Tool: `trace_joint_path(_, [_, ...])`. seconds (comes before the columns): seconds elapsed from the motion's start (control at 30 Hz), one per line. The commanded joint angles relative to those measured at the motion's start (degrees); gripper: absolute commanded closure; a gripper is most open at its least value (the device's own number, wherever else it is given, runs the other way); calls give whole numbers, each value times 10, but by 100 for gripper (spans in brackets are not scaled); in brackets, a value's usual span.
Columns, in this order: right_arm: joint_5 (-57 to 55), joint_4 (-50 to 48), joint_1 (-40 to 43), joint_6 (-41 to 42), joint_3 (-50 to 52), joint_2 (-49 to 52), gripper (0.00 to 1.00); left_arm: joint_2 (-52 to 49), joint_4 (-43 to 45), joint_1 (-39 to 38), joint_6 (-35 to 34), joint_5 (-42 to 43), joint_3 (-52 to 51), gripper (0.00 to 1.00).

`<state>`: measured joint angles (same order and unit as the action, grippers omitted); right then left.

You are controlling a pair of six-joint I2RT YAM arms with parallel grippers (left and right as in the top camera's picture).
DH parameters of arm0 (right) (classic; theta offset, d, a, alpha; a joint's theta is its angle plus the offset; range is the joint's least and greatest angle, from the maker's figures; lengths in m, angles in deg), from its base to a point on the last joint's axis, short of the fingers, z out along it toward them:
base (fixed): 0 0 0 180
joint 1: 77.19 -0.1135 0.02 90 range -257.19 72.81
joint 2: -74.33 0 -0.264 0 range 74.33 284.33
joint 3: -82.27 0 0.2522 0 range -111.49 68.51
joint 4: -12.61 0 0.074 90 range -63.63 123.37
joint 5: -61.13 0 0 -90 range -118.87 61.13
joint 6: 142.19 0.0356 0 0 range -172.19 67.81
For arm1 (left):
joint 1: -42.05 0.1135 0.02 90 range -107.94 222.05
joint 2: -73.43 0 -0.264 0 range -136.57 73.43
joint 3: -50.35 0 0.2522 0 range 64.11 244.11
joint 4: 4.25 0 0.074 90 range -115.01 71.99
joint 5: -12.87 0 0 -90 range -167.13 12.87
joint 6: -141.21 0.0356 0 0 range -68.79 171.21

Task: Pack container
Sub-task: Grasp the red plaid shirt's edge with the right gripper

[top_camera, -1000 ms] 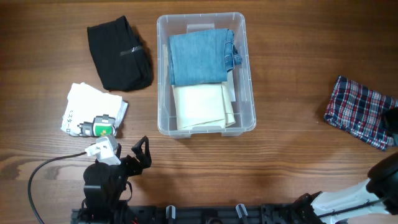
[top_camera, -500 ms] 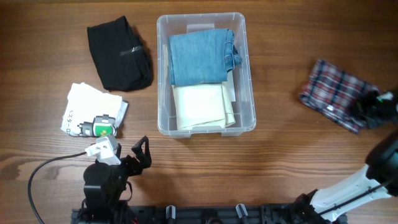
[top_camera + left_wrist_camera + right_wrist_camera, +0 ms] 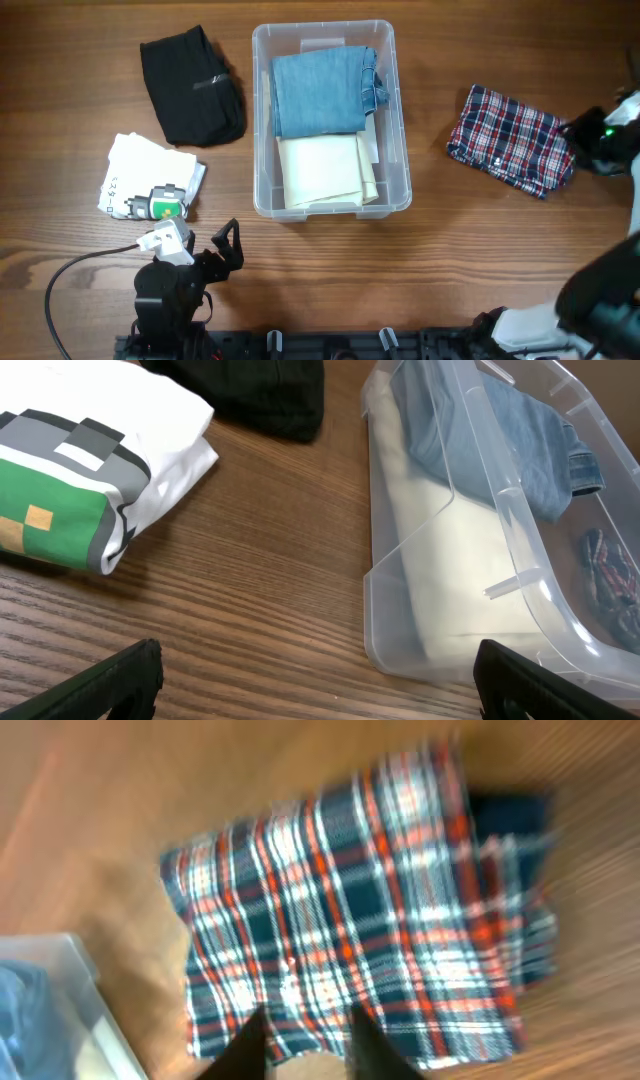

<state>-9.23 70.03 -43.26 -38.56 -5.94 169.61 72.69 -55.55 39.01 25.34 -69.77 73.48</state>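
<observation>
The clear container stands at the table's centre, holding folded blue denim at the far end and a cream cloth at the near end. My right gripper is opening at the right edge of a folded red, white and navy plaid cloth, to the right of the container. In the right wrist view the plaid cloth fills the frame above my fingers. My left gripper is open and empty near the front edge; in its wrist view the fingers frame the container's near corner.
A folded black garment lies at the back left. A folded white shirt with a green and grey print lies left of the container, also in the left wrist view. A cable runs along the front left.
My right gripper has dragged the plaid cloth leftward from the far right edge toward the container. The left arm has not moved.
</observation>
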Motion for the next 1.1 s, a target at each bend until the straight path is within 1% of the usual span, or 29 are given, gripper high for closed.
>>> trace_joint_path(0.0, [-164,4,-2,-22,-11,-25,13,6,2,0,-3,3,-2,0])
trace_joint_path(0.03, [-179,8,-2,-48,-10,-20,7,6,2,0,-3,3,-2,0])
trace_joint_path(0.1, [-179,9,-2,-52,-10,-11,1,6,2,0,-3,3,-2,0])
trace_joint_path(0.17, [-177,7,-2,-99,-10,0,0,6,2,0,-3,3,-2,0])
trace_joint_path(0.2, [-177,5,-1,-109,-10,5,0,6,2,0,-3,3,-2,0])
trace_joint_path(0.3, [-175,-4,4,-119,-10,30,0,6,2,0,-3,3,-2,0])
trace_joint_path(0.57, [-99,-17,4,-167,-10,141,0,5,2,0,-3,3,-2,0])
trace_joint_path(0.67, [-95,-33,4,-166,-10,181,0,5,2,0,-3,3,-2,0])
trace_joint_path(0.83, [-9,-52,4,-166,-10,249,0,5,2,0,-3,3,-2,0])
trace_joint_path(0.9, [-2,-51,4,-166,-10,253,1,5,2,0,-3,3,-2,0])
trace_joint_path(0.97, [5,-50,4,-165,-10,252,8,5,2,0,-3,3,-2,0])
trace_joint_path(1.0, [19,-47,4,-165,-10,252,18,5,2,0,-3,3,-2,0])
trace_joint_path(1.07, [30,-43,4,-165,-10,253,30,5,2,0,-3,3,-2,0])
